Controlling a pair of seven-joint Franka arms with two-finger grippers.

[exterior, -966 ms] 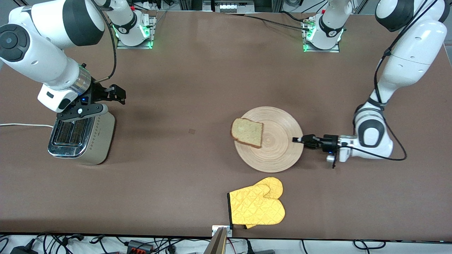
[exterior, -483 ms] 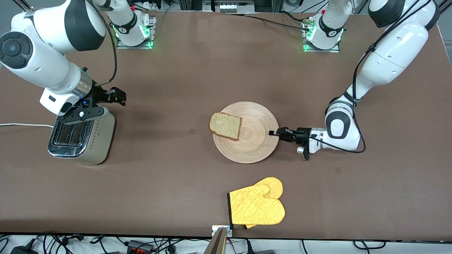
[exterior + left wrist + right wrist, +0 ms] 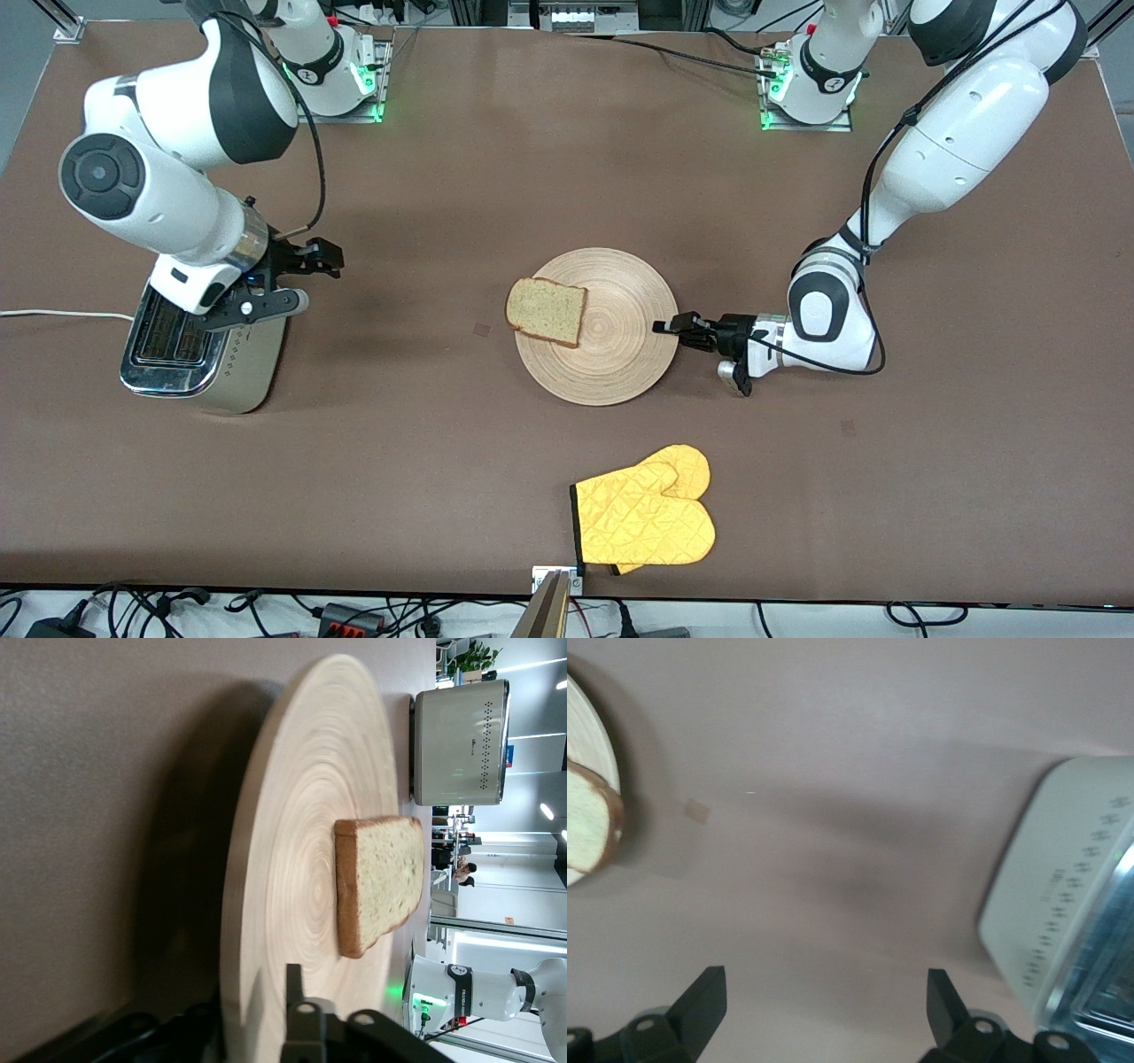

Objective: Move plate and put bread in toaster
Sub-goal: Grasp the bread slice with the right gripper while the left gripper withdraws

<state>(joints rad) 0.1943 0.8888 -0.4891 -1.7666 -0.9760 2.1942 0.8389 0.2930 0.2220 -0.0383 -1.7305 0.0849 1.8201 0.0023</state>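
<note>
My left gripper [image 3: 666, 327] has its jaws slightly open and pressed against the rim of the plate [image 3: 620, 354] at the edge toward the left arm's end of the table, and in the left wrist view one finger [image 3: 297, 1010] lies over the wood. My right gripper [image 3: 292, 279] hangs over the toaster [image 3: 199, 350] with its jaws spread wide and empty, as the right wrist view shows.

The bread [image 3: 547, 311] lies flat on the plate's rim at the side toward the toaster, one corner jutting past the edge. From the open jaws of the right gripper it lies toward the middle of the table, with bare mat between. The slice is roughly square, so I see no strong long axis; its crust edges run a little askew to the table's sides. I judge the right arm is the one to fetch it.

The bread looks soft and speckled, with a darker crust. The plate is pale, smooth wood with ring grain, lying flat on the brown table [image 3: 532, 159]. The toaster is boxy, with a chrome top, dotted beige sides and two slots facing up. A quilted yellow oven mitt [image 3: 642, 518] lies nearer the front camera, well apart.
</note>
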